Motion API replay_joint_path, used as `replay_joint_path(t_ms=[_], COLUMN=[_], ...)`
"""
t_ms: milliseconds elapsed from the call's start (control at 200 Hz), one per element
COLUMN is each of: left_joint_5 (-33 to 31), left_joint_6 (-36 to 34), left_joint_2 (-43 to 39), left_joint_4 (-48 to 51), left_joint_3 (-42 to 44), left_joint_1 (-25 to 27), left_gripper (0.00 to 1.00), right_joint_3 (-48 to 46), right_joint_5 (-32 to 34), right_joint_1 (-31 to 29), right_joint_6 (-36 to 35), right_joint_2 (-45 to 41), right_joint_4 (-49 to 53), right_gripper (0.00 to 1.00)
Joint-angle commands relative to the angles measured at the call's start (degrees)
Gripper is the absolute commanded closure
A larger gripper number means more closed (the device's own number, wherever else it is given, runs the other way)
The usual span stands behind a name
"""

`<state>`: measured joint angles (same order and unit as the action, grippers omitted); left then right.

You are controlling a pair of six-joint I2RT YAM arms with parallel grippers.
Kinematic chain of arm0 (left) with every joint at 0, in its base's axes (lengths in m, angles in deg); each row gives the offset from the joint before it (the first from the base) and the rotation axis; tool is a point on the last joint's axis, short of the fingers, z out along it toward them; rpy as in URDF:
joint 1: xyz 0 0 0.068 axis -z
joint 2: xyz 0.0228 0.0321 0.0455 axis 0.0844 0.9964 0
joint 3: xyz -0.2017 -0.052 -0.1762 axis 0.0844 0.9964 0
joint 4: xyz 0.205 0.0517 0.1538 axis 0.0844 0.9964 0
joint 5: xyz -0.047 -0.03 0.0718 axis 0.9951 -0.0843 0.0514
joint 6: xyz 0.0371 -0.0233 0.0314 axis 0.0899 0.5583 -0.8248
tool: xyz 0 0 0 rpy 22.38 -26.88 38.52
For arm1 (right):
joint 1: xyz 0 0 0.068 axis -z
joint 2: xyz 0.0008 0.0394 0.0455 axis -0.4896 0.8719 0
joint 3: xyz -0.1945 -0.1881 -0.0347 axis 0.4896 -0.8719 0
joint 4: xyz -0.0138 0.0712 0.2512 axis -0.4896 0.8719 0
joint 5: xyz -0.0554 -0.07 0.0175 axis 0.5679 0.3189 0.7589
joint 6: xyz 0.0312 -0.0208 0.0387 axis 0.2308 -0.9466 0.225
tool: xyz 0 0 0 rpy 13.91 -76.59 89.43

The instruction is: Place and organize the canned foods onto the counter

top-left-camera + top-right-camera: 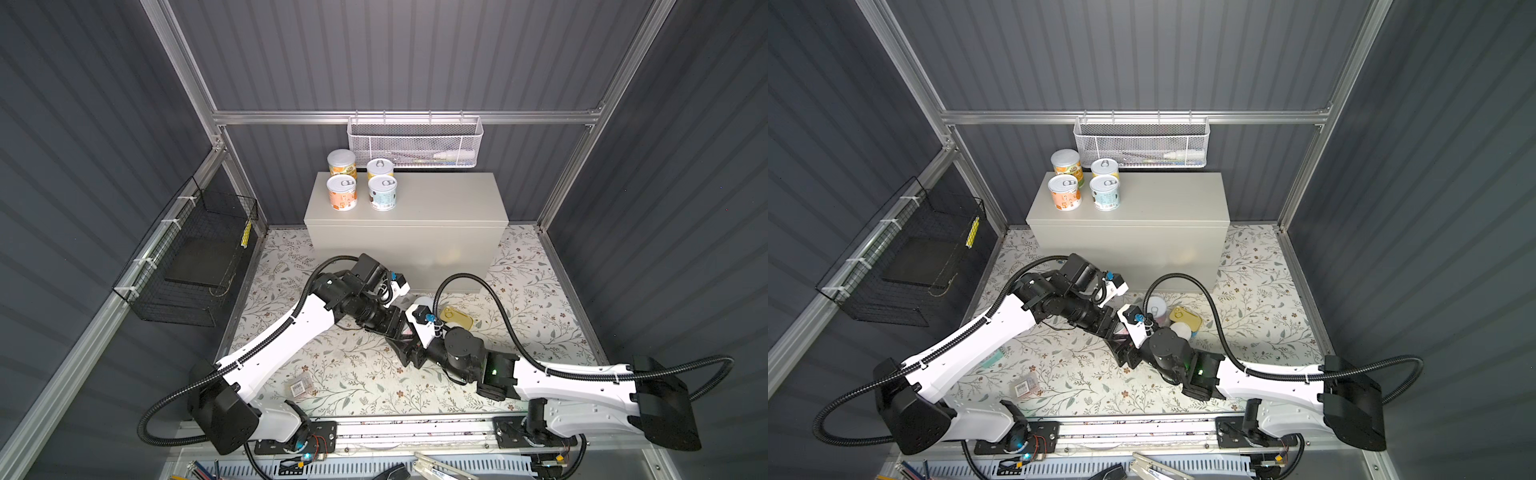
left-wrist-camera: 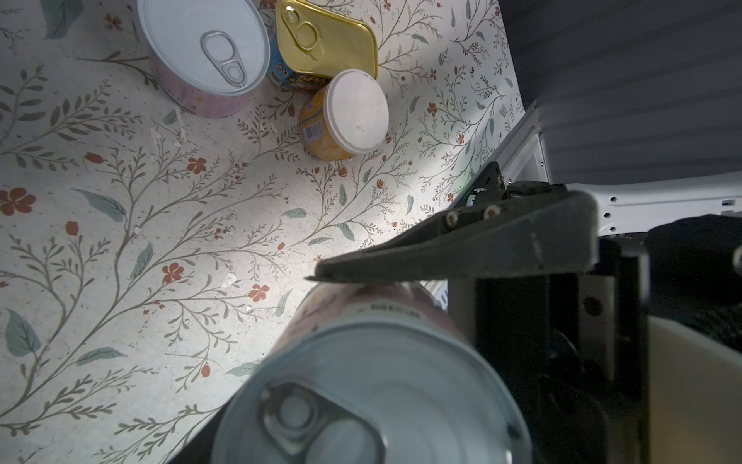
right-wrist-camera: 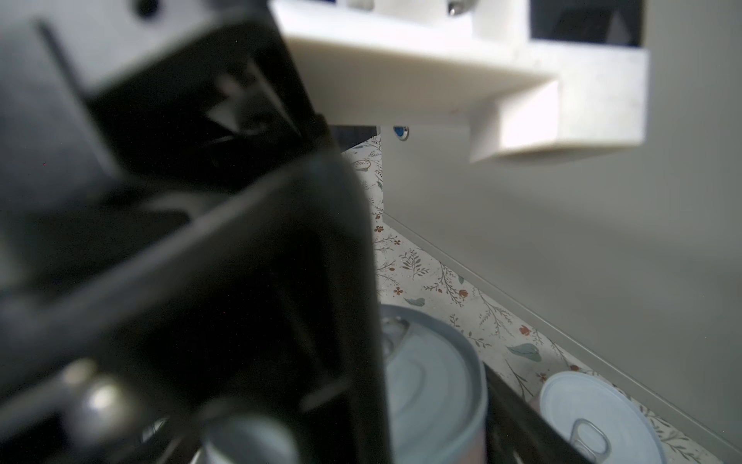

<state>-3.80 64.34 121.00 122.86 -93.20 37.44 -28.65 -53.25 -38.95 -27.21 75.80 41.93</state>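
Both grippers meet high over the floral mat around one pink-labelled can (image 2: pixel 373 381) with a silver pull-tab top. My left gripper (image 1: pixel 402 330) is shut on its sides. My right gripper (image 1: pixel 405 343) reaches in from the other side. One of its dark fingers (image 2: pixel 461 241) lies against the can's wall, and its other finger is hidden. On the mat beside them stand a second pink can (image 2: pixel 204 52), a gold tin (image 2: pixel 329 40) and a yellow can with a white lid (image 2: pixel 349 116). Several cans (image 1: pixel 341 191) stand at the left end of the counter (image 1: pixel 436 199).
A white mesh basket (image 1: pixel 415 141) hangs on the back rail above the counter. A black wire basket (image 1: pixel 195 257) hangs on the left wall. A small clear packet with a barcode (image 1: pixel 300 387) lies on the mat near the front.
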Motion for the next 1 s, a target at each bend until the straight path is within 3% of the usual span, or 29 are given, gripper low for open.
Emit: replay_joint_path(t_ms=[0,275,665,996], left_joint_5=[2.64,0.81,2.96,2.84], left_joint_6=[-0.21,-1.87,-0.12,-0.55], left_joint_2=[-0.73,-0.52,-0.52,-0.04], left_joint_4=[-0.50,2.40,0.32,1.46], left_joint_3=[-2.78,-5.35,-4.73,-5.18], left_joint_1=[-0.10,-1.14,-1.25,-1.25], left_gripper=[0.49,0.49,0.50,0.50], right_joint_3=[1.01,0.62,0.48,1.31], right_joint_5=[1.16,1.96,3.62,4.20], right_joint_1=[0.31,0.25,0.36,0.69], right_joint_6=[-0.14,0.05,-1.16,-2.48], right_joint_2=[0.74,0.15,-0.67,0.21], right_joint_4=[-1.62,-0.61,-0.95,-1.95], right_gripper=[0.15,0.15,0.15,0.23])
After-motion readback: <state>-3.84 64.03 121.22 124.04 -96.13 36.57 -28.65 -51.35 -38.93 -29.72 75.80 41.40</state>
